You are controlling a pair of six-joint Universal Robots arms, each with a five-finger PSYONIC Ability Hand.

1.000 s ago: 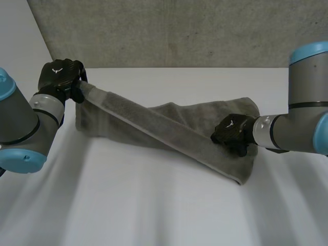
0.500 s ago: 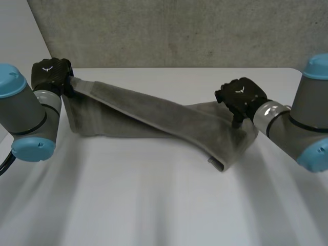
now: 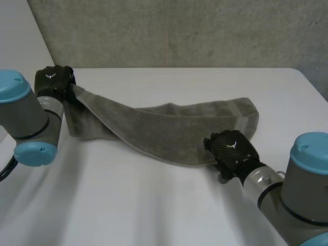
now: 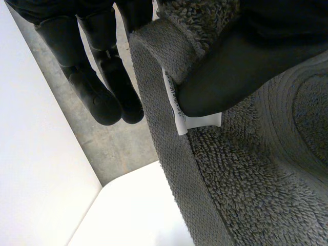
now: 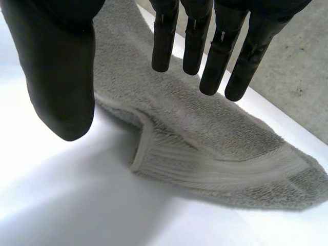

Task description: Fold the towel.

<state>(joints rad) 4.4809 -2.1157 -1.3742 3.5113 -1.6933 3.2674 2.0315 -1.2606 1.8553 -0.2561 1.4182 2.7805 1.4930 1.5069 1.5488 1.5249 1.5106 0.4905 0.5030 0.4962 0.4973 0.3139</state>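
The head camera looks down from behind the arms over the whole towel (image 3: pixel 169 128) on the counter (image 3: pixel 128 205), toward the wall (image 3: pixel 179 31) beyond. The left wrist camera sits tight against the towel's corner at the left robot hand (image 4: pixel 246 61); the right looks past the right robot hand (image 5: pixel 61 66) onto the towel's other end. The head view shares both ends.

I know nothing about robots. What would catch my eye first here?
A long grey towel lies stretched across the white table. The left hand pinches the towel's far-left corner, lifted off the table, with a small white label beside its thumb. The right hand is open at the towel's near edge, its fingers straight.
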